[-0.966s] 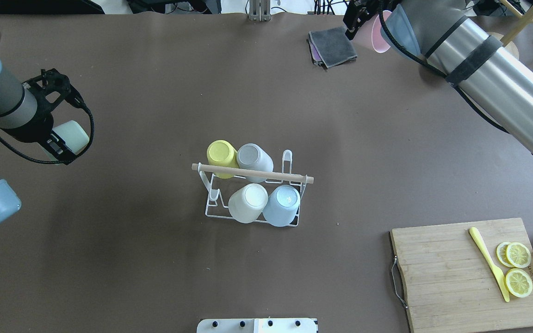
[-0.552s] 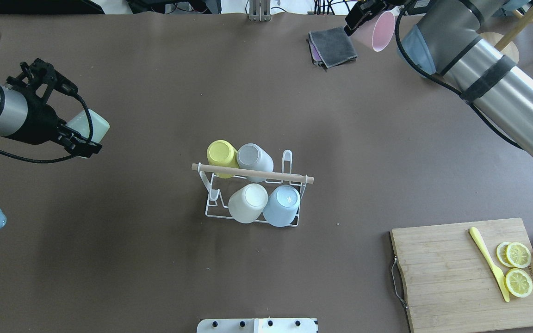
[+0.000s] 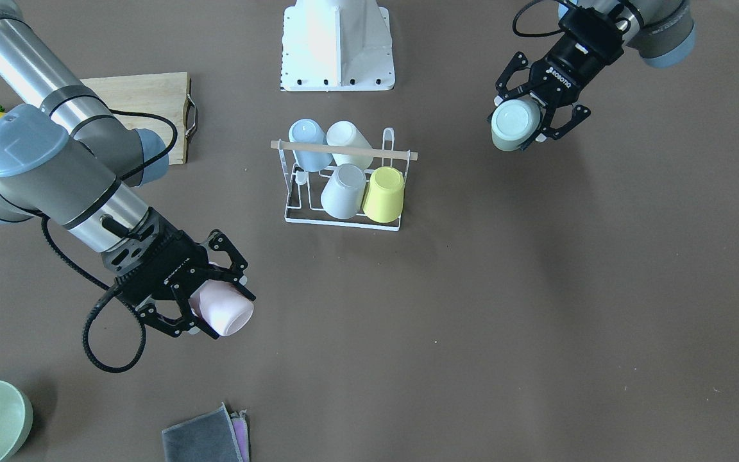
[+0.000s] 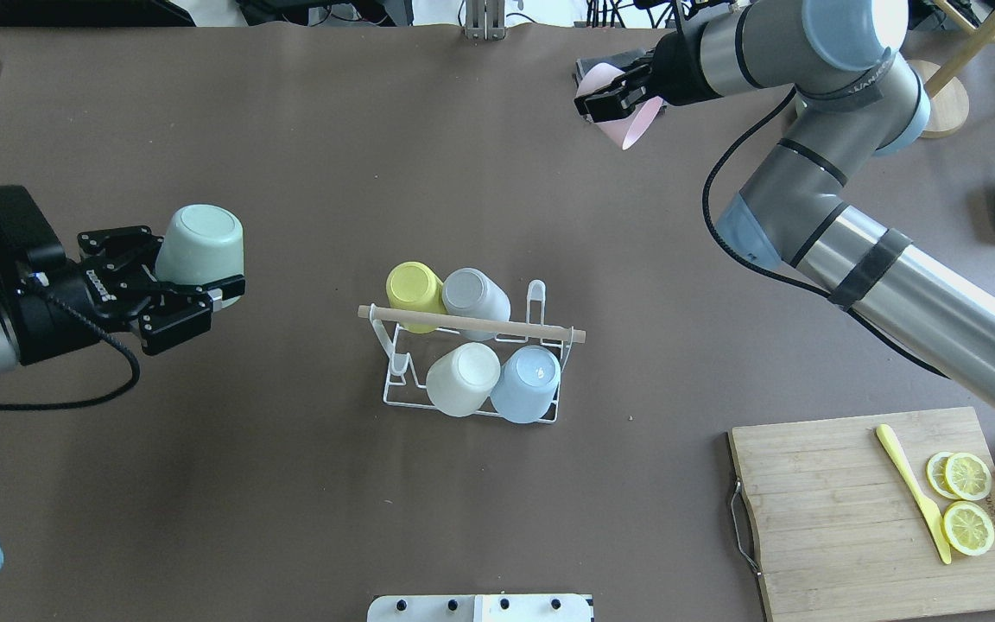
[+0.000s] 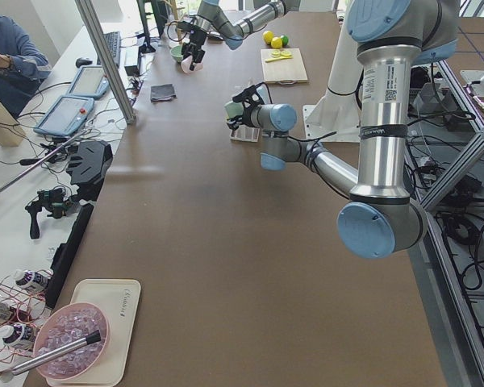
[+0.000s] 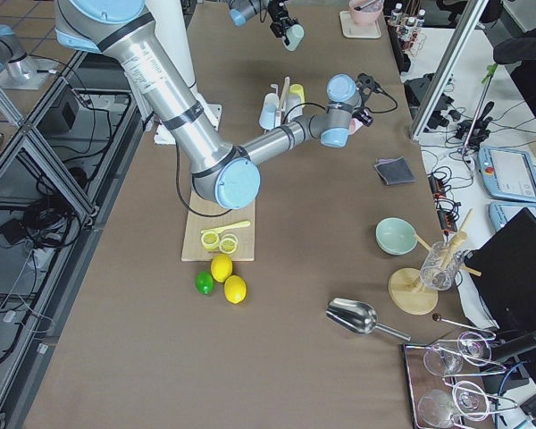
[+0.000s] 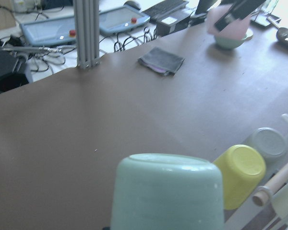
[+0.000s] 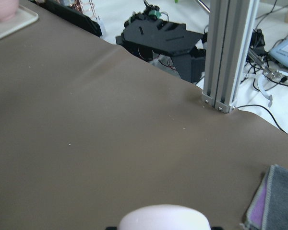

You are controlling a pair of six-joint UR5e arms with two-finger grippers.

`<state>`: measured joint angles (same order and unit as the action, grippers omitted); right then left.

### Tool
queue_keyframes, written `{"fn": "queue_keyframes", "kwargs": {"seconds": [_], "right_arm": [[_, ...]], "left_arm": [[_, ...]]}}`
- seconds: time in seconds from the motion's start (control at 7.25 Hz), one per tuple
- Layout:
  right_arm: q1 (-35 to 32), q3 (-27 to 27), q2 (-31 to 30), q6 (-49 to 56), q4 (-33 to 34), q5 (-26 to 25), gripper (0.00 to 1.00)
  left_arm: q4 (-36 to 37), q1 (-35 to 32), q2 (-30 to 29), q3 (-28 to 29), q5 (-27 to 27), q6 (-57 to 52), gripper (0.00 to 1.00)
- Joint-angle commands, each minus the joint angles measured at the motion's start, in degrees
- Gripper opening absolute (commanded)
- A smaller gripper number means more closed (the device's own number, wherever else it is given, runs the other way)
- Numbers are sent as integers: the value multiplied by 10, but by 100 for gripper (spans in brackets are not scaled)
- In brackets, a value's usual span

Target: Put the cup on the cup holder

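right arm: swung in from the far edge over the last second. The right claw (image 4: pixel 620 97) is clamped on the pink cup (image 4: pixel 633 123), now by the grey cloth (image 3: pixel 206 437), well apart from the rack.
left arm: moved in too. The left claw (image 4: pixel 199 259) is gripping the mint cup (image 4: pixel 200 238), flipped bottom-up above the tabletop (image 4: pixel 290 484).
cup holder (image 4: pixel 396 380): hasn't budged, four cups on it, free prongs at two corners.
my read: both cups are in transit, and I'd guess mint lands first.
writing: ROBOTIQ on the claw bodies; the cutting board (image 4: pixel 834 518) stamp is too small to read.
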<state>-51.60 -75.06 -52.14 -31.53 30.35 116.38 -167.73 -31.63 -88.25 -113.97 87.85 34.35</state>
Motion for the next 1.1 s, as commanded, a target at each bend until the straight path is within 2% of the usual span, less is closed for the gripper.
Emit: {"fn": "queue_keyframes", "kwargs": {"seconds": [0.0,0.28,0.55,0.69,0.83,0.97], "right_arm": [[7,-3,-11,-36,-99,-16,0],[8,-6,-39,-88,-197,-19,0],[18,-6,-46,-107,-248,-26,0],[27,-8,-46,-145,-281,-27,0],[40,-8,-48,-153,-303,-37,0],[71,-5,-49,-152,-336,-88,0]], "left_arm": [[-80,135,-16,11,-194,-121,8],[-123,250,-111,88,-360,-169,8],[-132,265,-115,92,-389,-187,7],[-166,266,-119,100,-407,-229,8],[-174,266,-148,131,-407,-233,8],[-175,268,-182,162,-407,-230,8]]}}
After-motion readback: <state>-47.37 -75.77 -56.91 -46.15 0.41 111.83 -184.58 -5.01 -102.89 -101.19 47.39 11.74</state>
